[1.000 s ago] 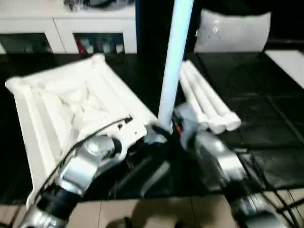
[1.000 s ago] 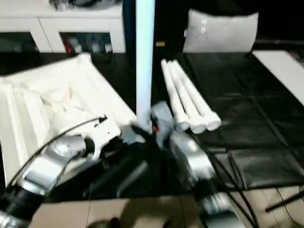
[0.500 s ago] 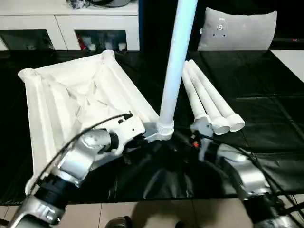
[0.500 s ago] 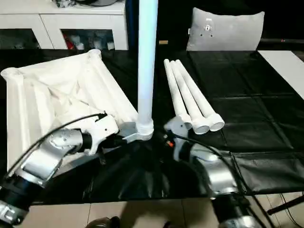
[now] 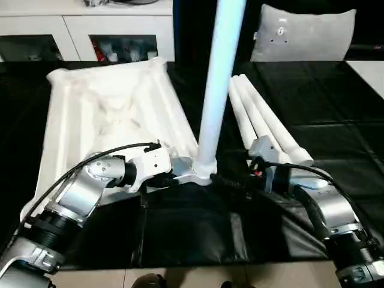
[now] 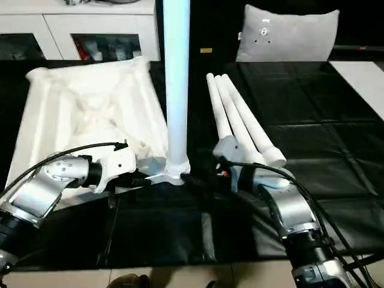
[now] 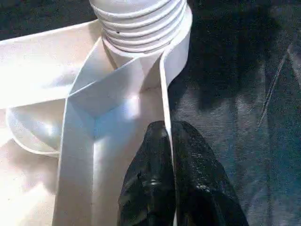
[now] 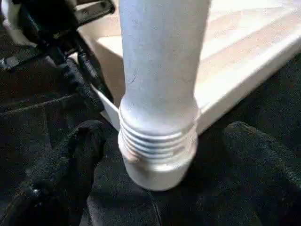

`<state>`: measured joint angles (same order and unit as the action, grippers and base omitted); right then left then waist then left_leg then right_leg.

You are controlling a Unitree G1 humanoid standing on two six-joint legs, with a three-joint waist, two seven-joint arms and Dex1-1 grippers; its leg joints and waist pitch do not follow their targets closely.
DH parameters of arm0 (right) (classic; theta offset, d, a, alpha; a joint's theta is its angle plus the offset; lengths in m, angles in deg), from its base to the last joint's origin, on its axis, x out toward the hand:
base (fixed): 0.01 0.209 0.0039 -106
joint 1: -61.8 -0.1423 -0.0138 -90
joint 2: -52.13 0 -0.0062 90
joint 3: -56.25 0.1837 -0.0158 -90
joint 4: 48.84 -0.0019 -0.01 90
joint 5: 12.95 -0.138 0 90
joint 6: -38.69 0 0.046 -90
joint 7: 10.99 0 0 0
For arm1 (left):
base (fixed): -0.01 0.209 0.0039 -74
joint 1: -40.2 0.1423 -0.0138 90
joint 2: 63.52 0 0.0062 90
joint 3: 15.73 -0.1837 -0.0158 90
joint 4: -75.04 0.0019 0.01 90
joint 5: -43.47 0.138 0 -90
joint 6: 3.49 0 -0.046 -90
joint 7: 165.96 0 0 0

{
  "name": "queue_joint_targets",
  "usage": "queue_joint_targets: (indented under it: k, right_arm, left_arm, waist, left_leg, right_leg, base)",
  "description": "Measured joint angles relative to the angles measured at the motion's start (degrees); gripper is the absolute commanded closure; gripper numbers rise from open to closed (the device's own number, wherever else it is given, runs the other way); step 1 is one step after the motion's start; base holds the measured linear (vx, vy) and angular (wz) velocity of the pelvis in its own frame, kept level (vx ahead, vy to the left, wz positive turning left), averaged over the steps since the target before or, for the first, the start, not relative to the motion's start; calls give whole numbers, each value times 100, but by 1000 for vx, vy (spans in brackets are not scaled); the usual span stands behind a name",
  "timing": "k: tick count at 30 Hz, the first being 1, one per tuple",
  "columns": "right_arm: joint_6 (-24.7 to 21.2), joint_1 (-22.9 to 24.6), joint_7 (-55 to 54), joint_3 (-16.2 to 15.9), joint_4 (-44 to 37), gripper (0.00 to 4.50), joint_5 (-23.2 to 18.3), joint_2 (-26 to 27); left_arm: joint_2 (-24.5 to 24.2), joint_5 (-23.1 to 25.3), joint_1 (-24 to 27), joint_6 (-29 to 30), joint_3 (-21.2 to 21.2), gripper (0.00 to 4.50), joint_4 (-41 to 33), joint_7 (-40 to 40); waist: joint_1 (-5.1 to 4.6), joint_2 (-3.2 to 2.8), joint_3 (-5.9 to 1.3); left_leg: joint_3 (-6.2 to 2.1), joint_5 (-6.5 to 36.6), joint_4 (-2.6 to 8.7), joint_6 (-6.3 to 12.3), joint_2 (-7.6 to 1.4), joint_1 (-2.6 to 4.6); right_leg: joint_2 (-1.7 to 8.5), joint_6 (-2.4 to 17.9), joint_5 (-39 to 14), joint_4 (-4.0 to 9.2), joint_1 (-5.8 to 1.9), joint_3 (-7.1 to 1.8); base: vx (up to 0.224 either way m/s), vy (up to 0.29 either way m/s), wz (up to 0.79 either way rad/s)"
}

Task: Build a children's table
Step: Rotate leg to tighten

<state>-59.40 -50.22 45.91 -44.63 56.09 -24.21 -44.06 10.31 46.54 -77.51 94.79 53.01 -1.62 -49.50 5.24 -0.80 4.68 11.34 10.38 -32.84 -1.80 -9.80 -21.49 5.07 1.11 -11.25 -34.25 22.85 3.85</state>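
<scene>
The top (image 5: 108,114) is laid upside down on the black-covered bench (image 5: 336,120), ribs up, toward the left side. One leg (image 5: 219,78) is stood upright in the near right corner socket (image 7: 141,28), its threaded end seated there (the threads are still partly exposed). The left claw (image 7: 171,179) is closed on the thin rim wall of the top just beside that socket, one finger on each face of the wall. The right claw (image 8: 155,160) is spread wide, its fingers (image 8: 70,160) set apart on either side of the leg's threaded base without touching it. Three spare legs (image 5: 264,120) are laid side by side on the bench just right of the upright leg, wide ends toward the robot; the right wrist is placed directly in front of those ends. Black cables are running back from the two wrists along the arms. Behind the bench a white cabinet (image 5: 78,30) with glass doors is seen at the back left, and a grey cushion (image 5: 303,33) at the back right. A flat white board (image 6: 363,75) is lying at the far right edge.
</scene>
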Motion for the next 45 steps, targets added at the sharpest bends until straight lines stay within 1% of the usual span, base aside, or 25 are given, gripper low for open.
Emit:
queue_joint_targets:
  k: [2, 3, 7, 9, 11, 13, 16, 17, 18, 22, 23, 25, 29, 32, 35, 37, 38, 39, 40, 41, 42, 44, 45]
  right_arm:
    - [56, -85, 29, -48, 84, 7, 36, 15]
    - [98, -127, 53, -77, 154, 7, 47, 19]
    - [149, -217, 124, -135, 328, 7, 72, 83]
    - [149, -276, 126, -155, 401, 7, 88, 122]
    - [149, -329, 187, -163, 474, 40, 90, 166]
    - [150, -359, 253, -197, 564, 43, 77, 214]
    - [134, -419, 367, -217, 682, 78, 55, 248]
    - [128, -448, 394, -229, 696, 78, 54, 247]
    - [126, -472, 441, -251, 712, 96, 52, 246]
    - [124, -475, 544, -305, 802, 132, 41, 247]
    - [119, -476, 557, -305, 811, 132, 41, 248]
    - [108, -481, 585, -305, 821, 154, 39, 249]
    - [46, -495, 603, -300, 832, 171, 28, 268]
    - [-139, -494, 589, -264, 814, 174, -27, 331]
    - [-372, -438, 405, -248, 687, 176, -26, 477]
    - [-525, -346, 126, -205, 565, 177, -18, 615]
    - [-609, -300, -121, -136, 552, 177, -2, 777]
    - [-721, -252, -739, 58, 589, 177, 66, 1127]
    - [-740, -253, -840, 80, 590, 177, 72, 1172]
    - [-801, -259, -1165, 150, 606, 177, 98, 1266]
    - [-803, -284, -1570, 265, 682, 177, 173, 1464]
    - [-806, -345, -2082, 424, 795, 177, 256, 1661]
    - [-803, -406, -2481, 534, 907, 177, 316, 1852]
  left_arm:
    - [1, -2, -32, -74, -6, 450, -1, -50]
    - [3, -4, -40, -90, -16, 450, -1, -81]
    - [4, -3, -57, -198, -109, 450, 34, -153]
    - [4, -2, -56, -245, -136, 450, 59, -240]
    - [6, -2, -56, -268, -164, 450, 64, -277]
    - [5, 2, -56, -295, -168, 450, 80, -305]
    - [5, 1, -56, -320, -174, 450, 91, -328]
    - [5, 2, -56, -322, -175, 450, 93, -336]
    - [5, 1, -56, -329, -178, 450, 96, -350]
    - [4, 0, -56, -365, -188, 450, 96, -377]
    - [4, 0, -56, -365, -188, 450, 96, -377]
    - [4, 1, -56, -365, -187, 450, 99, -377]
    - [0, 0, -52, -363, -172, 450, 101, -380]
    - [1, -64, 20, -261, -106, 450, 68, -382]
    - [24, -112, 144, 116, 22, 450, -147, -293]
    - [80, -112, 273, 455, 127, 450, -357, -136]
    - [165, -93, 385, 758, 205, 450, -521, 62]
    - [403, -29, 523, 1285, 389, 450, -717, 502]
    - [435, -23, 531, 1371, 401, 450, -757, 559]
    - [567, -13, 538, 1673, 411, 450, -885, 767]
    - [898, 14, 661, 2062, 507, 450, -1046, 1102]
    - [1278, 68, 720, 2489, 564, 450, -1212, 1564]
    - [1578, 157, 747, 2776, 592, 450, -1296, 1907]
  waist:
    - [-1, -3, -2]
    - [0, -3, -2]
    - [-11, -3, -2]
    - [-13, -3, -1]
    - [-11, -3, -2]
    - [-14, -3, -2]
    - [-14, -3, -2]
    - [-14, -3, -2]
    - [-12, -2, -2]
    - [-5, -1, -3]
    - [-5, -1, -3]
    - [-6, 0, -3]
    - [-8, 0, -4]
    - [-18, 5, -7]
    - [-26, 14, -20]
    - [-65, 19, -24]
    - [-91, 18, -29]
    - [-174, 22, -28]
    - [-191, 22, -27]
    - [-243, 22, -27]
    - [-304, 22, -27]
    - [-353, 38, -26]
    - [-359, 49, -26]
  left_leg:
    - [-7, 22, -62, 34, -1, -61]
    - [-8, 36, -91, 48, -2, -76]
    - [-8, 49, -129, 51, -2, -75]
    - [-8, 63, -138, 16, -3, -55]
    - [-7, 56, -142, 6, -4, -44]
    - [-6, 52, -146, 2, -5, -42]
    - [-6, 42, -147, -6, -6, -42]
    - [-6, 41, -147, -7, -7, -43]
    - [-6, 41, -147, -7, -8, -43]
    - [-7, 40, -147, -6, -9, -48]
    - [-7, 40, -148, -4, -9, -49]
    - [-7, 39, -149, -3, -9, -49]
    - [-7, 38, -151, -3, -10, -48]
    - [-7, 38, -151, -3, -11, -46]
    - [-6, 38, -151, -4, -14, -43]
    - [-6, 34, -150, -11, -15, -33]
    - [-6, 33, -147, -13, -15, -21]
    - [-5, 29, -155, -20, -15, -4]
    - [-5, 28, -154, -22, -15, -2]
    - [-5, 25, -151, -27, -15, 7]
    - [-4, 23, -144, -30, -15, 19]
    - [-5, 20, -144, -36, -16, 22]
    - [-5, 18, -139, -39, -17, 29]
  right_leg:
    - [3, 42, -27, -59, 49, -10]
    - [6, 59, -38, -80, 60, -10]
    - [13, 64, -41, -85, 48, -15]
    - [14, 63, -37, -88, 27, -17]
    - [17, 56, -29, -89, 12, -18]
    - [17, 48, -19, -90, 8, -18]
    - [17, 46, -12, -96, 9, -18]
    - [17, 46, -12, -98, 10, -18]
    - [17, 45, -12, -99, 11, -17]
    - [17, 45, -13, -99, 13, -15]
    - [17, 45, -13, -99, 13, -15]
    - [17, 45, -13, -100, 13, -15]
    - [17, 45, -13, -103, 13, -15]
    - [16, 44, -13, -105, 14, -15]
    - [15, 44, -13, -110, 15, -15]
    - [14, 44, -13, -113, 10, -17]
    - [13, 45, -12, -112, 3, -19]
    - [14, 43, -13, -126, -3, -22]
    - [14, 43, -13, -125, -4, -22]
    - [15, 36, -17, -113, -6, -21]
    - [15, 35, -17, -103, -15, -21]
    - [14, 8, -26, -101, -13, -20]
    - [14, 1, -28, -99, -14, -20]
  base:
    - [0, 0, 0]
    - [0, 0, 0]
    - [0, 0, 0]
    - [0, 0, 0]
    - [0, 0, 0]
    - [0, 0, 0]
    - [0, 0, 0]
    - [0, 0, 0]
    - [0, 0, 0]
    - [0, 0, 0]
    - [0, 0, 0]
    - [0, 0, 0]
    - [0, 0, 0]
    - [0, 0, 0]
    - [0, 0, 0]
    - [0, 0, 0]
    - [0, 0, 0]
    - [0, 0, 0]
    - [0, 0, 0]
    - [0, 0, 0]
    - [0, 0, 0]
    - [0, 0, 0]
    - [0, 0, 0]
